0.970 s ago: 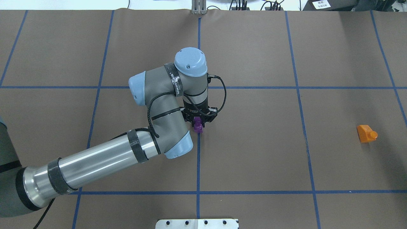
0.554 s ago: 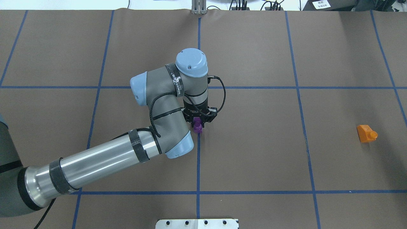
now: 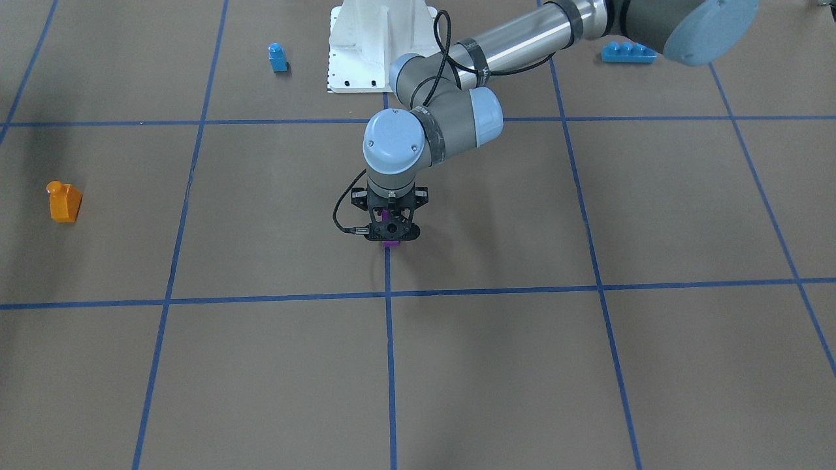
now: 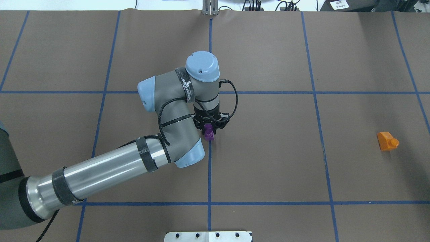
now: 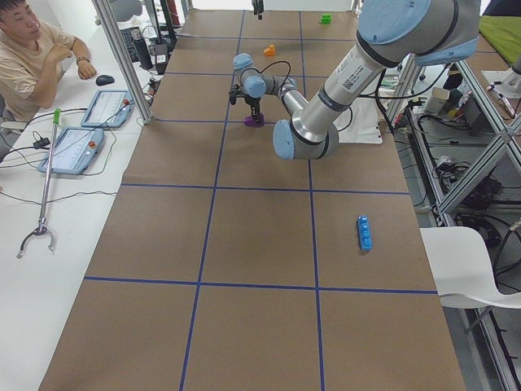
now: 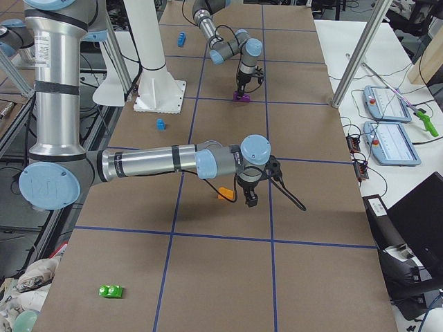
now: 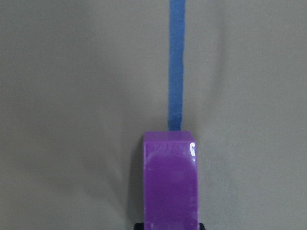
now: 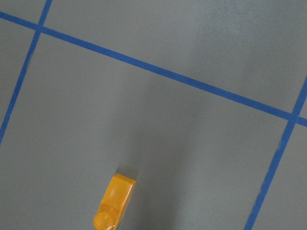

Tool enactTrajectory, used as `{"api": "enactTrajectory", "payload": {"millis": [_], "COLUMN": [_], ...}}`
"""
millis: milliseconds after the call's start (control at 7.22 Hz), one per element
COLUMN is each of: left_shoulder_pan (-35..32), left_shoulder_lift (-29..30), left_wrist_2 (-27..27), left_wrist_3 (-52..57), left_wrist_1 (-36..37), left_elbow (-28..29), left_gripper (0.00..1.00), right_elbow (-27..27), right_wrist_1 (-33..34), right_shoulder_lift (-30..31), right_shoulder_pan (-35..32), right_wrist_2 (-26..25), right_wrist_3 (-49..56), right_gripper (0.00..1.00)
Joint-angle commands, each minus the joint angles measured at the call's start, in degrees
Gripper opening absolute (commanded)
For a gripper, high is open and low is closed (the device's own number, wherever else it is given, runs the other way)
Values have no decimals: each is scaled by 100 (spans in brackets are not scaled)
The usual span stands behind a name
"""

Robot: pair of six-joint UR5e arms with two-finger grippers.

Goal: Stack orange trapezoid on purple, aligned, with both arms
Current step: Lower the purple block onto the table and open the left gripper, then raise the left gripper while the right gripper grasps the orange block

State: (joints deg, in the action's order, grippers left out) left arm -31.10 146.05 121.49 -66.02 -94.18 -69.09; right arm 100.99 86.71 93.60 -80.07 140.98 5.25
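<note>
The purple brick (image 4: 209,133) sits at the table's centre on a blue tape line, and also shows in the front view (image 3: 390,244) and the left wrist view (image 7: 171,182). My left gripper (image 4: 209,129) points straight down over it and is shut on it, at table level. The orange trapezoid (image 4: 387,141) lies alone far out on the right side of the table, stud sideways, and also shows in the front view (image 3: 64,202) and the right wrist view (image 8: 114,203). My right gripper (image 6: 250,197) hangs just beside the orange trapezoid (image 6: 223,194). I cannot tell whether it is open or shut.
A small blue single-stud brick (image 3: 277,57) and a long blue brick (image 3: 628,52) lie near the white pedestal (image 3: 375,39). A green brick (image 6: 111,291) lies at the near right end. An operator (image 5: 32,57) sits at the side table.
My left wrist has shifted very slightly to the right. The purple brick and the orange trapezoid have stayed in place.
</note>
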Motion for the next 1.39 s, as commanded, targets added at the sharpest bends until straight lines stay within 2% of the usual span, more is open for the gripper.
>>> {"api": "enactTrajectory", "payload": {"millis": [0, 277, 416, 554, 693, 831, 1247], "left_shoulder_pan": [26, -210, -308, -361, -379, -405, -405], "left_shoulder_lift": [20, 29, 11, 2, -15, -15, -15], "left_wrist_2": [-160, -126, -125, -125, -151, -152, -161], "left_wrist_3": [-16, -34, -34, -34, -34, -34, -192], "left_wrist_1": [-12, 57, 275, 417, 427, 427, 427], "left_elbow": [-60, -576, -840, -991, -1010, -1019, -1062], "left_gripper": [99, 99, 99, 99, 99, 99, 99], "right_elbow": [-9, -27, -18, -35, -44, -244, -615], "right_wrist_1": [-5, -5, -75, -589, -1151, -1287, -1526], "right_shoulder_lift": [0, -9, -9, 0, 78, 88, 88], "right_shoulder_pan": [0, 148, 367, 804, 1322, 1588, 1915], "right_wrist_2": [-9, -18, -18, -192, -812, -1009, -1020], "right_wrist_3": [2, -24, -590, -1726, -2651, -3383, -3801], "right_gripper": [100, 100, 100, 100, 100, 100, 100]}}
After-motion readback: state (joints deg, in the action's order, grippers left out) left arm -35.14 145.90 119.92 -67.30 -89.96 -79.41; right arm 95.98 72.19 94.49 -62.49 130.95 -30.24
